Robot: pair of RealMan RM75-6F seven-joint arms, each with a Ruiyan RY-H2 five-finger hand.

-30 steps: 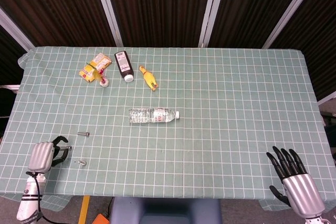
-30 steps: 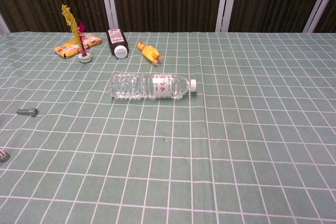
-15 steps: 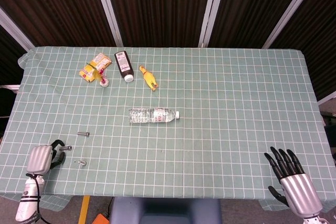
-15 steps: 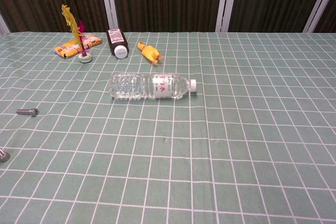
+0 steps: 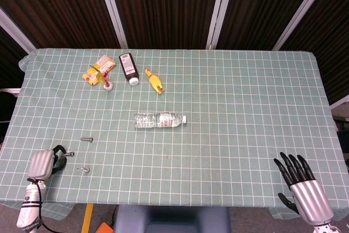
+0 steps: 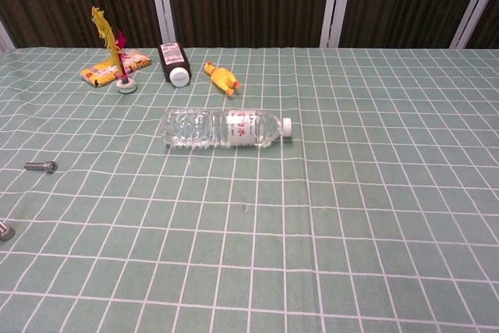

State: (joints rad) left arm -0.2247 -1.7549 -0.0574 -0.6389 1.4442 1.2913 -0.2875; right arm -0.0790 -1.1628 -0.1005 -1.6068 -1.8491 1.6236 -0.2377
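At the table's front left corner my left hand (image 5: 43,162) has its dark fingers curled in, and it pinches a small silver bolt (image 5: 67,154) that sticks out to the right of the fingertips. Two more bolts lie close by on the cloth, one beyond the hand (image 5: 86,139) (image 6: 39,166) and one to its right (image 5: 83,168) (image 6: 4,231). My right hand (image 5: 302,189) hovers at the front right edge with its fingers spread and nothing in them. Neither hand shows in the chest view.
A clear water bottle (image 5: 160,119) (image 6: 226,128) lies on its side mid-table. At the back left are a yellow snack packet (image 5: 98,70), a feathered shuttlecock (image 6: 117,52), a dark bottle (image 5: 128,67) and a yellow rubber chicken (image 5: 154,81). A green checked cloth (image 5: 245,107) covers the table.
The left hand's fingers have curled in around the bolt and the hand has drawn slightly toward the front edge. The right hand has barely shifted.
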